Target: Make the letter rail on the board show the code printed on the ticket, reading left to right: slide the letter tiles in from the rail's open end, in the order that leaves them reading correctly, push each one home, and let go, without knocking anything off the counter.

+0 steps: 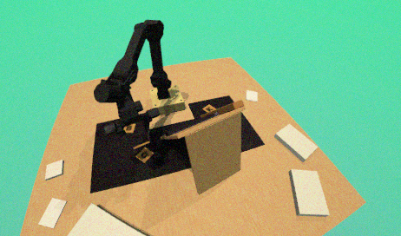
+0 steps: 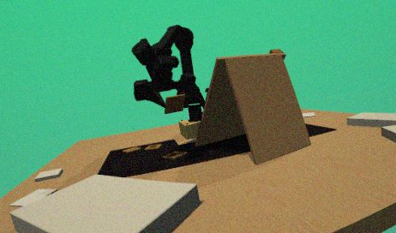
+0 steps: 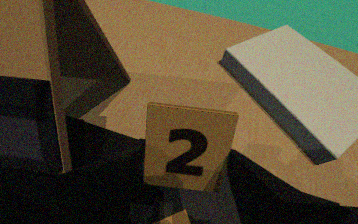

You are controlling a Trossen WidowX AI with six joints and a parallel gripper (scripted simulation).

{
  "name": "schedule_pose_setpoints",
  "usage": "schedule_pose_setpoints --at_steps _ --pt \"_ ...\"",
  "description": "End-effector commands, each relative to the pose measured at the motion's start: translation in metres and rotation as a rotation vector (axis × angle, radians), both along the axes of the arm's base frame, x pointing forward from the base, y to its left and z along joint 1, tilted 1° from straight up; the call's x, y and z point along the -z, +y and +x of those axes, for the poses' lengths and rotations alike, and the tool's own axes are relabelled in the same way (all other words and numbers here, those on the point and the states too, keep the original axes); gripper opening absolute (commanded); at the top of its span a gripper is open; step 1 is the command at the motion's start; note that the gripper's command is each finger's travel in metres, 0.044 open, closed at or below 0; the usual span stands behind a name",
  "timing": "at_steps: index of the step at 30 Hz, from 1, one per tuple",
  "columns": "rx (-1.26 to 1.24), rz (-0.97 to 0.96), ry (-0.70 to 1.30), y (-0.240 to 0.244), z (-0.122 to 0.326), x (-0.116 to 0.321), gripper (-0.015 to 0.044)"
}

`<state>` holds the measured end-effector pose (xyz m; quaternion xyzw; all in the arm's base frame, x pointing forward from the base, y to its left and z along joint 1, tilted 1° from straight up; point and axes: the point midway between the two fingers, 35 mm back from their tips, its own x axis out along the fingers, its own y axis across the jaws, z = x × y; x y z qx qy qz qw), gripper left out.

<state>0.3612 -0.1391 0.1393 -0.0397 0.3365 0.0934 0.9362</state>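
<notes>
My gripper [image 1: 150, 141] [image 2: 168, 104] [image 3: 186, 150] is shut on the tile marked 2 [image 2: 176, 104] [image 3: 155, 150], holding it upright above the dark mat [image 1: 110, 169] [image 2: 116, 164], left of the board [image 1: 214, 152] [image 2: 274, 107] [image 3: 56, 100]. The board stands as a tent; its rail faces away from the top and exterior views and is mostly hidden. A tile with an unclear mark [image 1: 144, 154] and another tile [image 1: 129, 127] lie on the mat. Three loose tiles show left of the board in the exterior view. A tile marked K [image 1: 209, 109] lies behind the board. I cannot make out the ticket's code.
The arm's yellowish base block [image 1: 174, 106] [image 2: 189, 128] stands behind the mat. Pale slabs lie around the counter, including a large one at the front [image 1: 101, 223] [image 2: 107, 197] and two at the right [image 1: 296, 141] [image 1: 309, 193]. One slab [image 3: 300, 90] shows beyond the held tile in the wrist view.
</notes>
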Motion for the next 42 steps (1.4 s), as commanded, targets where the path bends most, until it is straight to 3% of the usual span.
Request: schedule_pose_setpoints --at_steps 1,42 --pt "-0.008 -0.002 -0.004 0.002 0.0 0.0 0.0" --pt "-0.008 0.0 -0.004 0.022 -0.005 0.001 0.0"
